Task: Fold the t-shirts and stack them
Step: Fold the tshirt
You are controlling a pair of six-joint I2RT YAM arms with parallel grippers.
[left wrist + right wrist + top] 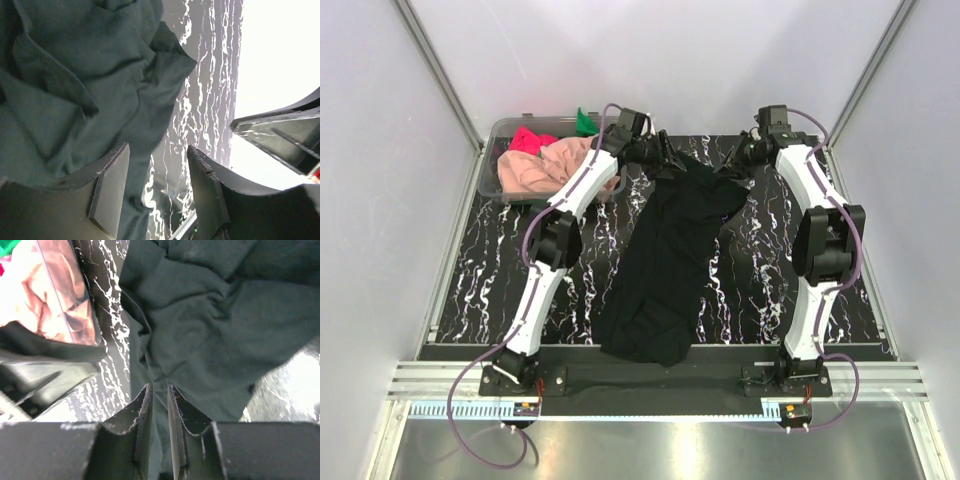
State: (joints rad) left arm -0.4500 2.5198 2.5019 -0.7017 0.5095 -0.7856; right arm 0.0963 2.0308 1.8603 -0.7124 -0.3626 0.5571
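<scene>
The large black t-shirt [665, 260] lies lengthwise down the middle of the marbled table, bunched at its far end and reaching almost to the near edge. My left gripper [670, 160] is at the far left corner of that bunch; in the left wrist view [159, 147] its jaws stand apart, with black cloth [75, 75] against the left finger and table showing in the gap. My right gripper [735, 165] is at the far right corner, and its jaws [160, 386] are slightly open above the black cloth [225, 325], holding nothing. The peach-pink [545, 170], pink-red [530, 138] and green [585, 122] t-shirts sit in the tub.
A clear plastic tub [495, 160] stands at the far left corner of the table, right beside my left arm. White walls close in the back and both sides. A metal rail runs along the near edge under the arm bases.
</scene>
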